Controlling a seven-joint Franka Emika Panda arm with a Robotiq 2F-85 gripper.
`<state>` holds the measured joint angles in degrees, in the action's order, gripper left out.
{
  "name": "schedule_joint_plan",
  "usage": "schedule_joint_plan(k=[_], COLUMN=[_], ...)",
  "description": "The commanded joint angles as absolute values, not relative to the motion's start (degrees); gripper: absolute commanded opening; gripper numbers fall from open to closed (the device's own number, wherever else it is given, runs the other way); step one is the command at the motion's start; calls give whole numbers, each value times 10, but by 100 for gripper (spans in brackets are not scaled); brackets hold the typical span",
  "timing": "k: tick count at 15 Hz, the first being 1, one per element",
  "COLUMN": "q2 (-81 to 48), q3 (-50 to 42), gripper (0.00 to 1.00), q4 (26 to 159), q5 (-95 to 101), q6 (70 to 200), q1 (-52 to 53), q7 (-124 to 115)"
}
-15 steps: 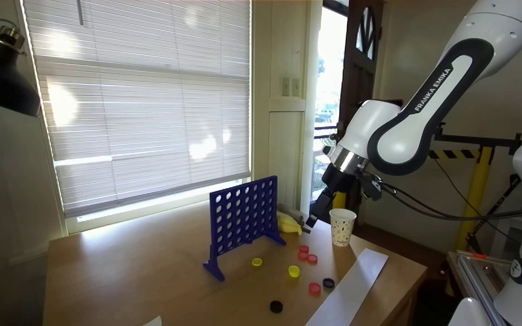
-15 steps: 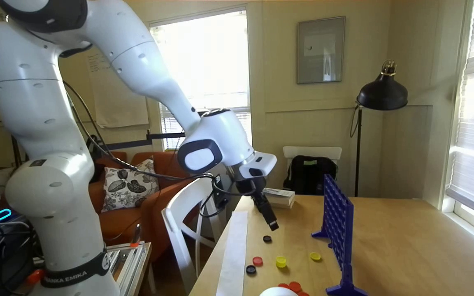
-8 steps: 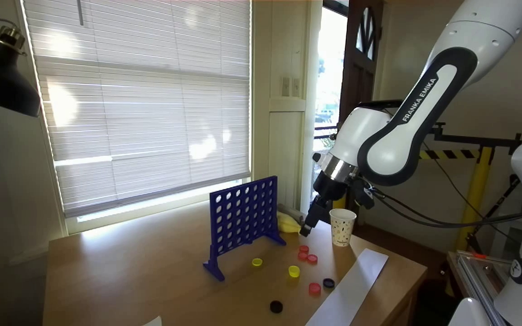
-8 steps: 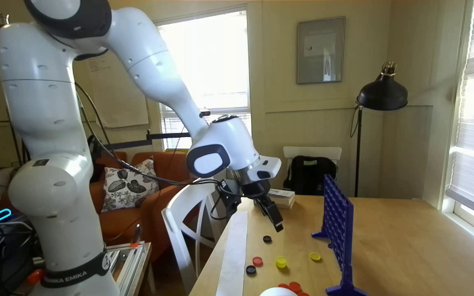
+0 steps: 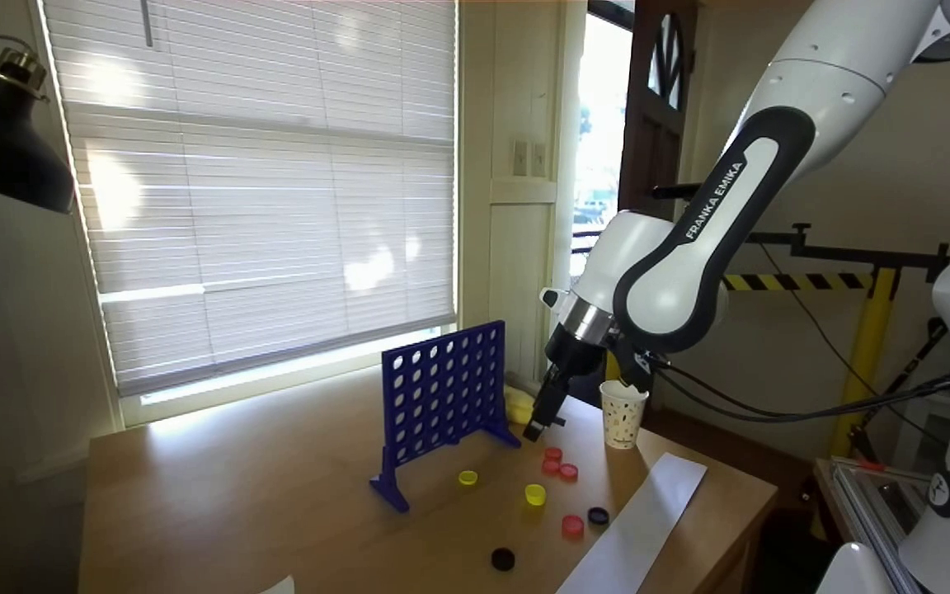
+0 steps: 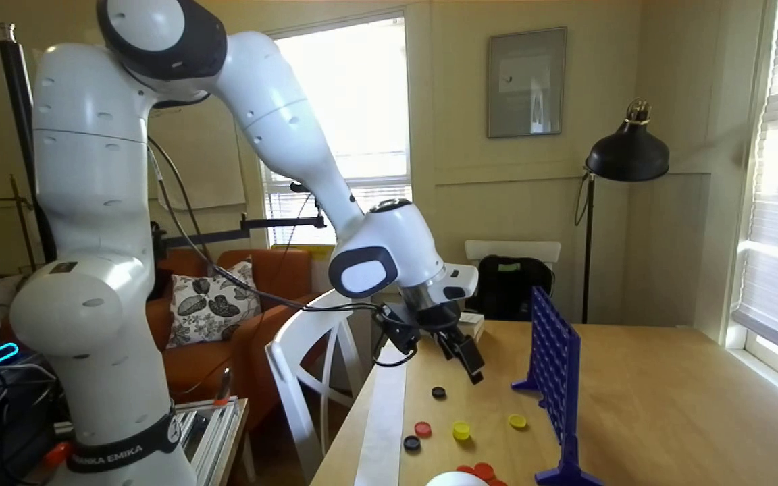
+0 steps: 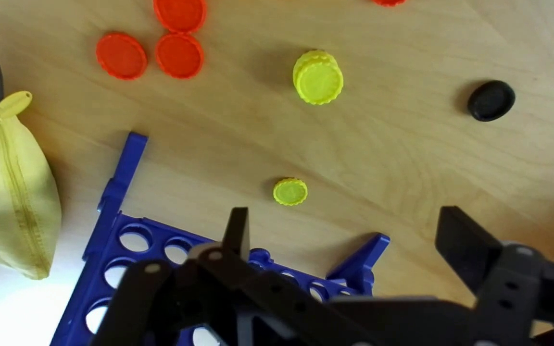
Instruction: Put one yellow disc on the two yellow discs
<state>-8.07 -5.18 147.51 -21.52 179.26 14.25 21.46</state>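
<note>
Closest to the wrist camera, the tool (image 7: 346,230) hangs tilted over the tabletop (image 6: 686,398), its jaws spread wide apart. Past it stands the grid (image 6: 564,378), blue and upright, partly hidden by the tool in the wrist view. Next comes the yellow disc (image 7: 290,191), lying flat on the tabletop near the grid; it sits between the grid and the two yellow discs (image 7: 319,79), apart from both, and in the wrist view it shows just above the space between the jaws. The two yellow discs are stacked, one on the other. Farther out in that view, three red discs (image 7: 179,55) lie grouped, two touching and the third just beside them, while a black disc (image 7: 491,101) rests well apart on the opposite side of the two yellow discs. A fourth red disc (image 5: 572,526) lies just beside a second black disc (image 5: 598,516) in both exterior views. Near that pair a long paper strip (image 5: 638,528) lies along the tabletop, and a spotted cup (image 5: 623,417) stands upright near the strip's far end. A yellow pouch (image 7: 17,202) lies near one end of the grid. Behind all this, an exterior view shows a black lamp (image 6: 627,154), a dark bag (image 6: 514,290) and an orange sofa (image 6: 257,358); white blinds (image 5: 252,231) hang beyond the tabletop.
</note>
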Motion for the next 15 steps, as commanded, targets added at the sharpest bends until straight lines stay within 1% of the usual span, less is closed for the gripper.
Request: schedule_joint_plan(k=[1, 6, 15], q2=[-136, -198, -291], q3=[2, 69, 125], gripper=[100, 100, 100], q4=[1437, 1405, 1362], q5=[-255, -244, -225], q6=[1829, 1880, 1981], q1=[100, 30, -41], q7=[254, 237, 203])
